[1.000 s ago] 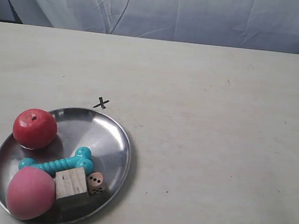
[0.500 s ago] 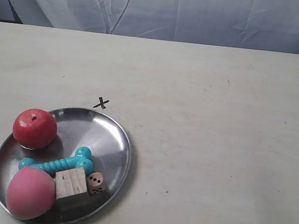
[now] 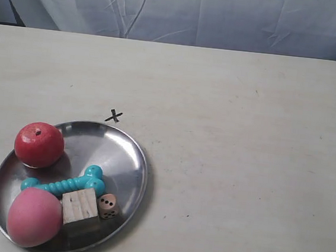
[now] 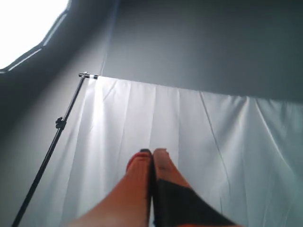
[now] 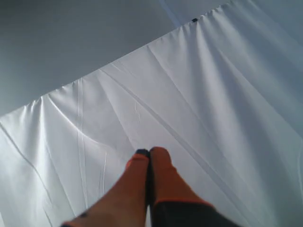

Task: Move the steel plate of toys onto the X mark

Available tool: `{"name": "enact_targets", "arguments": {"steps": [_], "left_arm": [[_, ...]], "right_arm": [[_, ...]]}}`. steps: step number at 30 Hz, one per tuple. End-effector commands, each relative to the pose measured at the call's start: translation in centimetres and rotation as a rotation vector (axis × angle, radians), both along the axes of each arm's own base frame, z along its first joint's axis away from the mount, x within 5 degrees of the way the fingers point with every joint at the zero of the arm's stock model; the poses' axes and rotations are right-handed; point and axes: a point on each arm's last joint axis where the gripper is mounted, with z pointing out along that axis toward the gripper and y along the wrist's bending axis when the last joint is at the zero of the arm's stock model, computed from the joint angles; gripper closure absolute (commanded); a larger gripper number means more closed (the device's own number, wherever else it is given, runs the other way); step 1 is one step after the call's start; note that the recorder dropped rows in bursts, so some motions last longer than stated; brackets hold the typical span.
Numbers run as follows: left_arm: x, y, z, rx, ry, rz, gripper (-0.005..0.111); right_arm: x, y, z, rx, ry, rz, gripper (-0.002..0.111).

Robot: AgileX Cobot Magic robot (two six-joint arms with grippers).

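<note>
The steel plate (image 3: 124, 151) lies at the near left of the table in the exterior view. On it sit a red apple (image 3: 39, 144), a pink ball (image 3: 33, 217), a teal bone-shaped toy (image 3: 67, 182), a pale wooden cube (image 3: 79, 205) and a small beige die (image 3: 108, 204). The black X mark (image 3: 114, 116) is drawn on the table just beyond the plate's far rim. Neither arm appears in the exterior view. My left gripper (image 4: 152, 153) is shut and empty, aimed up at a white curtain. My right gripper (image 5: 148, 152) is likewise shut and empty.
A white curtain (image 3: 226, 15) hangs behind the table's far edge. The pale tabletop (image 3: 242, 157) stretches bare to the right of the plate. A dark stand pole (image 4: 52, 142) runs beside the curtain in the left wrist view.
</note>
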Motion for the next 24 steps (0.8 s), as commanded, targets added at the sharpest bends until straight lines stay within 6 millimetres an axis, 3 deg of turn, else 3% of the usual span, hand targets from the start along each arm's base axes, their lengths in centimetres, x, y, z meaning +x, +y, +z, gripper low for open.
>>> {"name": "enact_targets", "arguments": {"steps": [1, 4, 8, 11, 14, 17, 19, 24], "left_arm": [[1.0, 1.5, 0.7, -0.314, 0.170, -0.072, 0.107], [2.0, 1.0, 2.4, -0.036, 0.317, 0.123, 0.107], [4.0, 0.9, 6.6, 0.163, 0.369, 0.278, 0.107], [6.4, 0.7, 10.3, 0.165, 0.429, 0.257, 0.107], [9.9, -0.6, 12.7, 0.200, 0.624, 0.088, 0.107], [13.6, -3.0, 12.8, 0.355, 0.852, -0.144, 0.107], [15.6, -3.6, 12.4, 0.347, 0.950, -0.233, 0.107], [19.9, -3.9, 8.2, 0.175, 1.284, -0.323, 0.107]], "right_arm": [[-0.5, -0.6, 0.4, 0.119, -0.067, 0.006, 0.108], [-0.6, -0.6, 1.9, 0.080, -0.069, -0.030, 0.108], [0.4, 0.0, 4.9, -0.182, -0.018, -0.153, 0.108], [2.6, 0.6, 7.6, -0.319, 0.046, -0.146, 0.108], [5.5, 1.0, 10.4, -0.335, 0.143, -0.046, 0.108], [8.5, 1.0, 11.7, -0.202, 0.332, 0.111, 0.108], [10.2, 1.0, 11.8, -0.103, 0.520, 0.199, 0.108], [13.4, 1.6, 9.3, -0.032, 0.926, 0.306, 0.108]]}}
